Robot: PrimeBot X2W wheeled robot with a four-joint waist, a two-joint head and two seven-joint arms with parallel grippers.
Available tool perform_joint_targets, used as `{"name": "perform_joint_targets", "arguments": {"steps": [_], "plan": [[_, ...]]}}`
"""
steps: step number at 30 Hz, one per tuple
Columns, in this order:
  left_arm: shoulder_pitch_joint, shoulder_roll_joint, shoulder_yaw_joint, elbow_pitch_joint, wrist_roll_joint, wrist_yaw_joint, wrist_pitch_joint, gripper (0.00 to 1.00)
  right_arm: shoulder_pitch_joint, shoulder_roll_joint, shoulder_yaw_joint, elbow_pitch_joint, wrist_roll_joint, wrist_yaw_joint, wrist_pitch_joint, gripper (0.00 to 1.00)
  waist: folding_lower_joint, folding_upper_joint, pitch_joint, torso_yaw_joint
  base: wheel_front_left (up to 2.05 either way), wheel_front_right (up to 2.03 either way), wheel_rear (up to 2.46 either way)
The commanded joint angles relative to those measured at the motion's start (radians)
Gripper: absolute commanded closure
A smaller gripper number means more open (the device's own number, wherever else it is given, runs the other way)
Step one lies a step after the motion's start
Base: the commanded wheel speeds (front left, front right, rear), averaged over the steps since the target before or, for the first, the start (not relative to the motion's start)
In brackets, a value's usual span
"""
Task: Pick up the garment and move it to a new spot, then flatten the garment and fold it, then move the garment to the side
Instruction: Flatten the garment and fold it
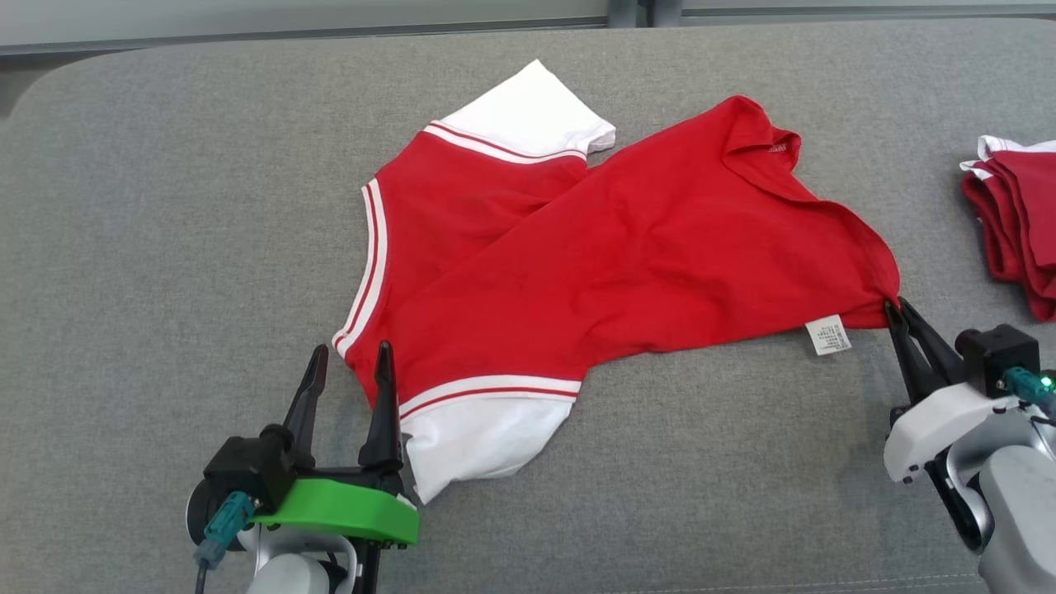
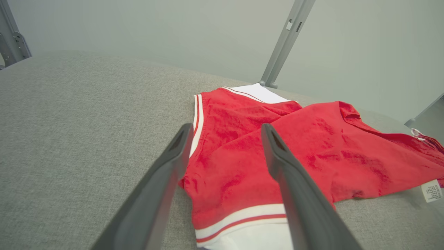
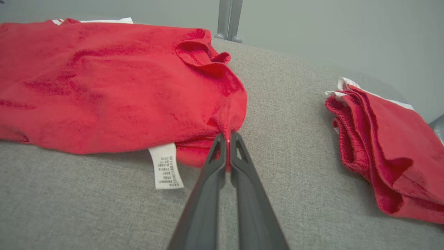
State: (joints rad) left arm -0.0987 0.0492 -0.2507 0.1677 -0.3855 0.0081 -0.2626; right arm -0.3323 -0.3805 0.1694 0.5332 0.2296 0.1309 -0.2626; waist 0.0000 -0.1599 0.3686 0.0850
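Mid-tabletop (image 1: pixel 165 206) we see the red shirt (image 1: pixel 627 247) lying rumpled. Our right pincer (image 1: pixel 895 307) is clamped on its right corner. Our left pincer (image 1: pixel 352 351) gapes apart at its near left edge. A folded pile (image 1: pixel 1019 223) sits at the right edge.

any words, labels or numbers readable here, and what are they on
No text can be read.
White care label on the red shirt: rows of dark print, too small and blurred.
Pale mark at its turned-back edge: too small.
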Motion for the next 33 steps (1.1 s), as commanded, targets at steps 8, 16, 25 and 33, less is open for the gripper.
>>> {"name": "perform_joint_targets", "arguments": {"steps": [8,16,25,33], "plan": [[-0.014,0.003,0.02,0.004,0.01,-0.005,-0.002,0.0,0.112,0.036,-0.058,-0.034,-0.047,-0.001,-0.003,0.06,0.0,-0.0001,0.011,-0.033,0.0,0.0,0.0],[-0.016,0.003,0.026,0.016,0.016,-0.011,-0.002,0.0,0.139,0.046,-0.081,0.01,-0.073,-0.001,-0.003,0.0,0.0,-0.0001,-0.001,-0.053,0.0,0.0,0.0],[0.002,0.003,0.036,0.021,0.015,-0.008,-0.002,0.0,0.154,0.067,-0.147,-0.023,-0.012,-0.001,-0.003,0.0,0.0,-0.0001,-0.015,-0.057,0.0,0.0,0.0],[0.034,0.003,0.033,0.062,-0.016,-0.012,-0.002,0.0,0.166,0.099,-0.183,-0.15,-0.018,-0.001,-0.003,0.0,0.0,-0.0001,-0.021,-0.054,0.0,0.0,0.0]]}}
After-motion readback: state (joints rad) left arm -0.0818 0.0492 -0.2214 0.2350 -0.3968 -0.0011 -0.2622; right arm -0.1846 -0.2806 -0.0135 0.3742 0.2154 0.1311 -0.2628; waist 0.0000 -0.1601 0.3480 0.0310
